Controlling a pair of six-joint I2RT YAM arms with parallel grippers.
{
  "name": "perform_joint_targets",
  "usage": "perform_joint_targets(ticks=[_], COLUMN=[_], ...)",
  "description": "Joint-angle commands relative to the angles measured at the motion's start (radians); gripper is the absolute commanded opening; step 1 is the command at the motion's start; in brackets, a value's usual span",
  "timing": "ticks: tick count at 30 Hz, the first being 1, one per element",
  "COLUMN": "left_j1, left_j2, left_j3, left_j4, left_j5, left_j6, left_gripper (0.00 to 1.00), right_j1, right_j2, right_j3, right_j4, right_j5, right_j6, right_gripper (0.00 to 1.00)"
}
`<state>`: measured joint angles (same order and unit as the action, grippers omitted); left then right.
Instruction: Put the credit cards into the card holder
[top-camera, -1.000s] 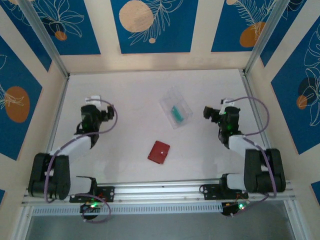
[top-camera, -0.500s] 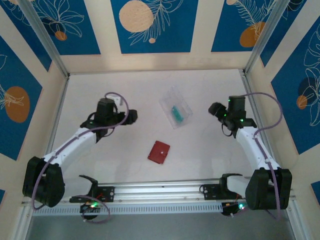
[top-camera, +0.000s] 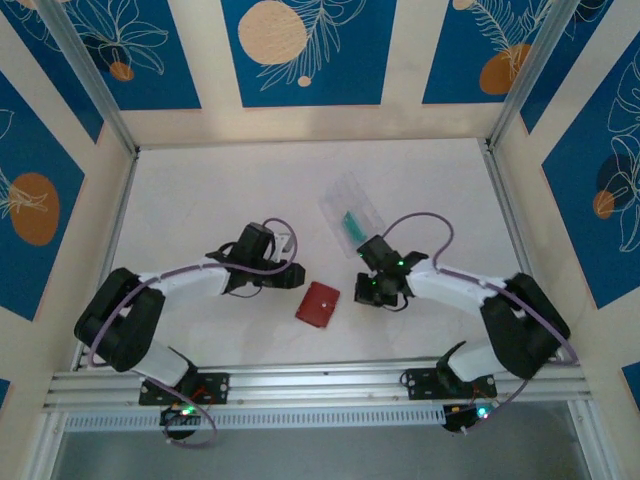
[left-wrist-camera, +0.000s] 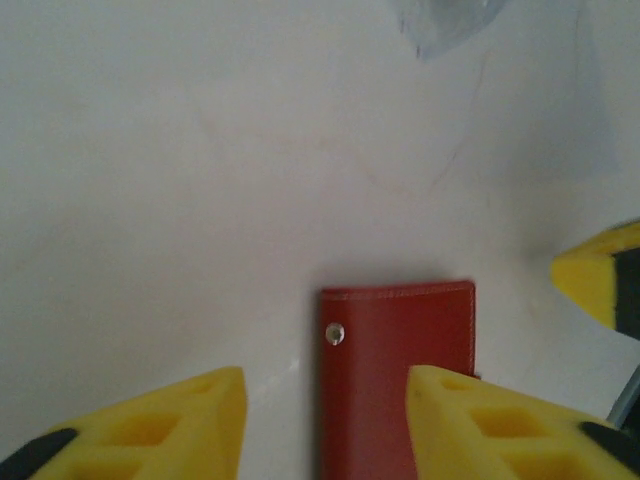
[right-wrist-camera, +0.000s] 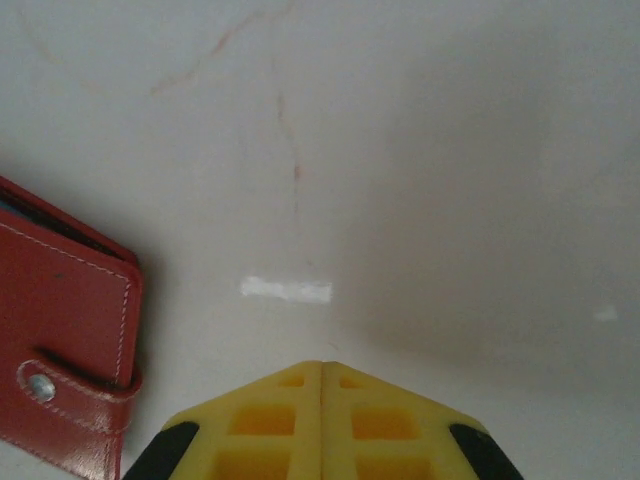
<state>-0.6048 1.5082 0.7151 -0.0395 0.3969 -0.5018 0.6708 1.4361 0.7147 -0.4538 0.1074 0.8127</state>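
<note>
From above, you see the red card holder (top-camera: 318, 304) lying flat on the white table (top-camera: 200, 190), near the front rail and between the two arms. Your left gripper (top-camera: 295, 272) sits just to its left and your right gripper (top-camera: 365, 291) just to its right, both low over the table; from this height you cannot tell how far either is open. Behind them lies the clear case (top-camera: 352, 212) with the teal credit cards (top-camera: 353, 223) inside it, apart from the card holder. On the left wrist camera, your left gripper (left-wrist-camera: 325, 385) is about half open and holds nothing. The card holder (left-wrist-camera: 398, 370) lies closed below it, its metal snap (left-wrist-camera: 335, 333) in the gap, its right edge under the right-hand finger (left-wrist-camera: 490, 425); whether they touch, you cannot tell. A yellow fingertip (left-wrist-camera: 592, 280) of the other arm shows at the right edge. On the right wrist camera, your right gripper (right-wrist-camera: 322, 368) is pressed closed with nothing between its fingers, and the card holder (right-wrist-camera: 60, 320) lies to its left, not touching it.
</note>
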Motion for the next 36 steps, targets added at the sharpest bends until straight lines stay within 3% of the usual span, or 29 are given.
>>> perform_joint_targets(ticks=[1,8,17,24,30,32,36], left_j1=[-0.026,-0.061,-0.083,-0.085,-0.085,-0.083,-0.083], left_j2=[0.022,0.058,0.105,0.11,0.056,0.01,-0.059], left_j3=[-0.021,-0.056,-0.087,-0.126,-0.143,-0.143,-0.142], left_j4=[0.073,0.116,0.19,0.27,0.221,0.155,0.117], left_j5=[0.072,0.083,0.096,0.079,-0.006,-0.084,-0.111], left_j6=[-0.03,-0.052,-0.087,-0.161,-0.189,-0.2,-0.208], left_gripper=[0.39,0.28,0.23,0.18,0.2,0.2,0.21], right_j1=[0.042,0.049,0.055,0.047,0.026,0.024,0.038], right_j2=[0.077,0.197,0.271,0.287,0.303,0.294,0.245], right_j3=[0.077,0.152,0.199,0.268,0.349,0.376,0.366], right_j4=[0.076,0.111,0.127,0.121,0.058,-0.012,-0.065], right_j5=[-0.072,-0.099,-0.147,-0.112,-0.111,-0.044,0.032], right_j6=[0.013,-0.001,-0.017,-0.08,-0.161,-0.168,-0.181], right_gripper=[0.08,0.05,0.05,0.08,0.12,0.12,0.18])
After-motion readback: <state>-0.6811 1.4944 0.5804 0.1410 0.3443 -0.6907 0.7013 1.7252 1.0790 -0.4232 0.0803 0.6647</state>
